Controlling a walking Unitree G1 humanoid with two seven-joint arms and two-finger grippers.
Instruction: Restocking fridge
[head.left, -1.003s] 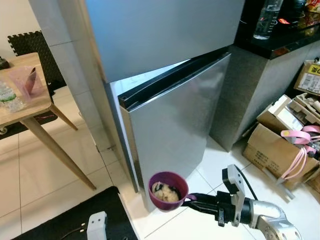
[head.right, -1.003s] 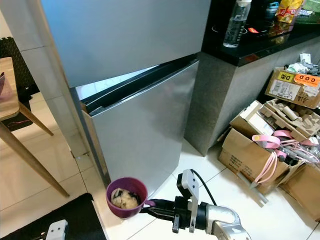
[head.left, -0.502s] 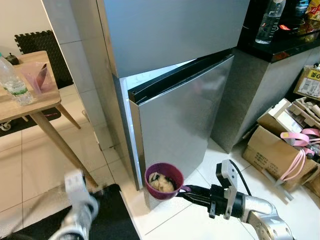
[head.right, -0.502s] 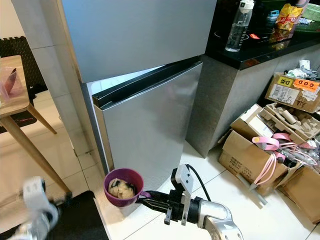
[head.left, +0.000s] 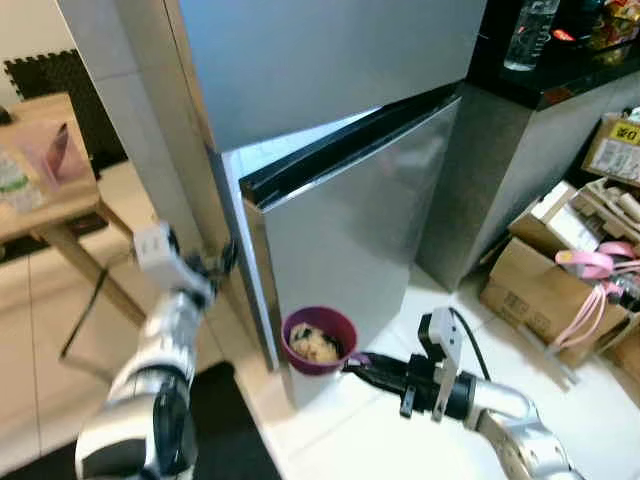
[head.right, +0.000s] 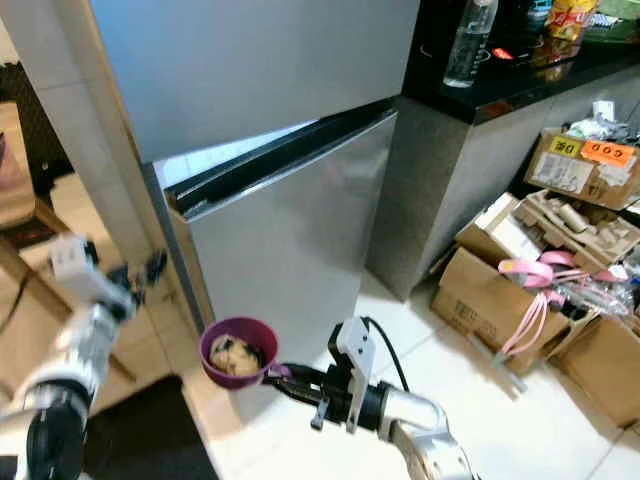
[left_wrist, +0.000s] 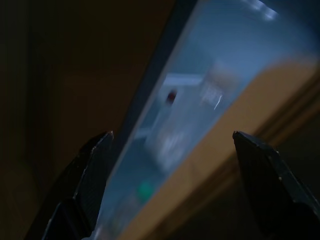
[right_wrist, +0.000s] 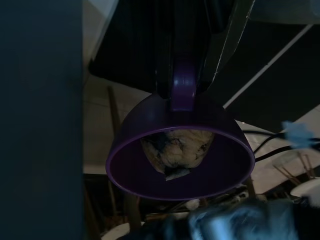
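**Purple bowl held low before the fridge door**

Your right gripper (head.left: 352, 362) has its jaws clenched on the short handle of the round purple plastic bowl (head.left: 318, 340), which carries a lumpy pale food ball (right_wrist: 176, 148). The bowl sits just past the jaws, touching or nearly touching the smooth brushed-steel fridge (head.left: 350, 235) lower door, at 6 o'clock of its ajar edge. Your left gripper (head.left: 222, 262), at 9 o'clock of that door edge, has its jaws released, wide apart.
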